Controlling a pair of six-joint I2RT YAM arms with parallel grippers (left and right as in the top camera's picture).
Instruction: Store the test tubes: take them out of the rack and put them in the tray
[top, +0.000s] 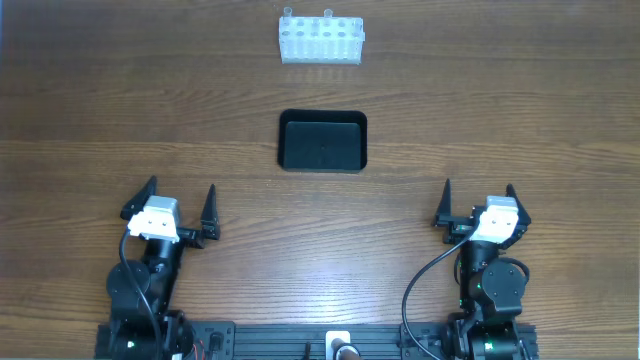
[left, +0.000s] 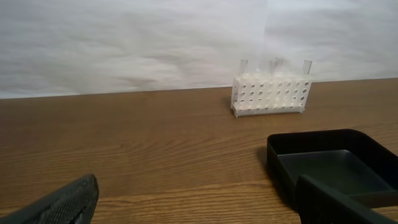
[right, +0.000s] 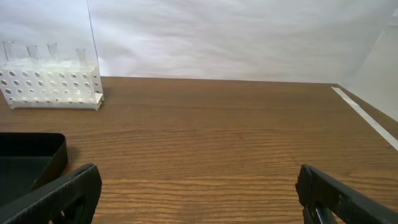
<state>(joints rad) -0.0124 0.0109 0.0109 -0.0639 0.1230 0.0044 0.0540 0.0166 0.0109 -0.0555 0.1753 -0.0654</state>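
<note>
Test tubes (top: 328, 14) kept in rack (top: 320, 48); tray (top: 322, 145) unfilled; left gripper (top: 181, 203), right gripper (top: 480, 198) spread open (idle); first pickup judged pending.

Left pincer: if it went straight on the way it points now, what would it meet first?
Probably nothing on the table: the left pincer points along bare wood, its line passing left of the black tray and the white rack. Beyond lies only the pale backdrop, though depth is hard to judge.
</note>
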